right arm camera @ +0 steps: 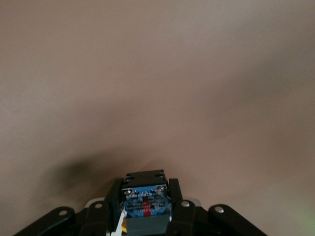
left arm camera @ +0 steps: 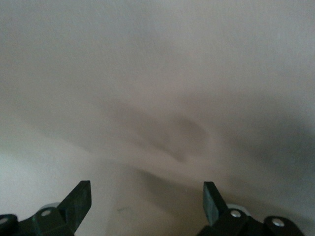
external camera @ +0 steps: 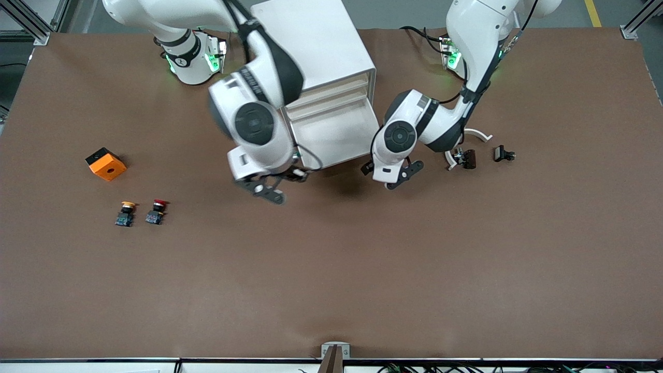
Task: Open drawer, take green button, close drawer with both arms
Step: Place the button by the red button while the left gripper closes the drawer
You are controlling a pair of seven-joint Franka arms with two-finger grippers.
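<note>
The right gripper (right arm camera: 146, 209) is clamped on the button (right arm camera: 144, 201), bluish base showing, over the table (external camera: 331, 269) at seven o'clock from the drawer (external camera: 336, 135). That drawer stands pulled out of the cabinet (external camera: 316, 46). The left gripper (left arm camera: 147, 199), fingers apart, holds nothing at the drawer's four o'clock corner.

Orange block (external camera: 105, 163), yellow-capped button (external camera: 125, 213), red-capped button (external camera: 156, 211)

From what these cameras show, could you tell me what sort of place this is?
Most likely a robotics lab bench: two white arms work over a brown table edged with aluminium framing, beside a small white drawer cabinet and spare push buttons.
</note>
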